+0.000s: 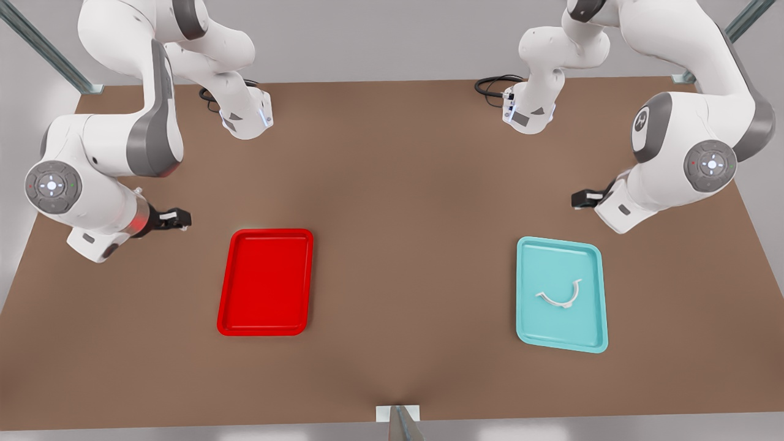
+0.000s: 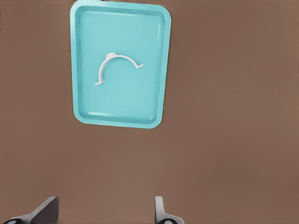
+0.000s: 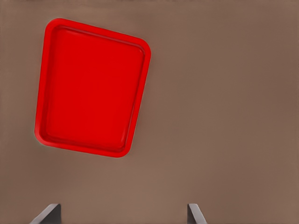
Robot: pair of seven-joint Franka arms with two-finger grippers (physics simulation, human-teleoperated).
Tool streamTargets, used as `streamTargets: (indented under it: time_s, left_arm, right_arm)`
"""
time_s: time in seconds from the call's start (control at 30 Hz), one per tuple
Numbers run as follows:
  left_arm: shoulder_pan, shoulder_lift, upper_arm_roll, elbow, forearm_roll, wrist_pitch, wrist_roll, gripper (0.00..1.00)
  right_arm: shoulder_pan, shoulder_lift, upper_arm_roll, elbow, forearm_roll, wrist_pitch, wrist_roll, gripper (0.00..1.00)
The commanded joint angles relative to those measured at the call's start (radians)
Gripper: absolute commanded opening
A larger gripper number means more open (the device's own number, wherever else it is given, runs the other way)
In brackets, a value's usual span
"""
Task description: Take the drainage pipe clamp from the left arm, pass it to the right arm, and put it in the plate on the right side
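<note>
Surface (image 1: pixel 392 184): big brown top, carries both trays.
Plate (image 1: pixel 265 282): red, on the front view's left, nothing in it.
Teal tray (image 1: pixel 591 334): on the front view's right, holds the clamp.
Left end effector (image 1: pixel 586 199): spread wide, holds nothing, hangs just far of the teal tray, nearer the clamp.
Right end effector (image 1: pixel 177 218): spread wide, waits by the plate.
Drainage pipe clamp (image 1: pixel 560 295): lies flat in the teal tray, ends pointing far, near side of the left end effector.

plate (image 3: pixel 91 88): bright red, shallow, raised rim, lying flat on the table
table (image 3: pixel 224 102): brown, bare beside the plate
right gripper (image 3: pixel 124 215): two dark fingertips (image 3: pixel 46 213) spread wide apart, above bare table, apart from the plate
</note>
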Motion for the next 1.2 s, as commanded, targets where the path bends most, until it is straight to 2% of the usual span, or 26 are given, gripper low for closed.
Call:
streamTargets:
  time_s: [0.0, 0.07, 0.17, 0.3, 0.4, 0.47, 0.67, 0.8, 1.07, 1.13, 1.17]
  left_arm:
    - [0.001, 0.000, 0.000, 0.000, 0.001, 0.053, -0.012, 1.00]
    - [0.004, 0.045, 0.003, 0.002, 0.006, 0.061, 0.006, 1.00]
    - [0.047, 0.242, 0.003, 0.000, 0.013, 0.325, 0.270, 1.00]
    - [0.088, 0.385, 0.003, -0.014, 0.010, 0.569, 0.696, 1.00]
    - [0.105, 0.456, 0.003, -0.015, 0.007, 0.619, 0.850, 1.00]
    - [0.118, 0.462, 0.003, -0.064, 0.012, 0.698, 0.996, 1.00]
    - [0.141, 0.502, 0.005, -0.107, 0.003, 0.816, 1.022, 1.00]
    - [0.145, 0.513, 0.005, -0.138, -0.002, 0.811, 0.896, 1.00]
    - [0.157, 0.559, 0.005, -0.138, 0.001, 0.859, 0.893, 1.00]
    - [0.159, 0.560, 0.005, -0.138, -0.001, 0.857, 0.878, 0.57]
    - [0.157, 0.560, 0.005, -0.138, -0.001, 0.856, 0.876, 0.50]
  right_arm:
    - [-0.001, 0.000, 0.001, 0.002, 0.002, 0.066, -0.094, 1.00]
    - [0.001, 0.001, 0.001, 0.000, 0.000, 0.065, -0.088, 1.00]
    - [-0.001, 0.000, 0.001, 0.002, 0.002, 0.062, -0.086, 1.00]
    - [-0.001, 0.000, 0.001, 0.000, 0.005, 0.059, -0.086, 1.00]
    - [-0.001, 0.001, 0.001, 0.000, 0.003, 0.059, -0.088, 1.00]
    - [-0.001, 0.001, 0.001, 0.000, 0.005, 0.059, -0.088, 1.00]
    - [0.007, -0.008, -0.001, -0.005, -0.011, 0.042, -0.088, 1.00]
    - [-0.013, -0.006, -0.001, 0.000, 0.008, 0.046, -0.086, 1.00]
    - [-0.009, -0.005, 0.001, -0.009, 0.005, 0.042, -0.088, 1.00]
    - [-0.009, -0.005, 0.001, -0.009, 0.005, 0.042, -0.088, 1.00]
    - [-0.009, -0.005, 0.001, -0.009, 0.005, 0.042, -0.088, 1.00]
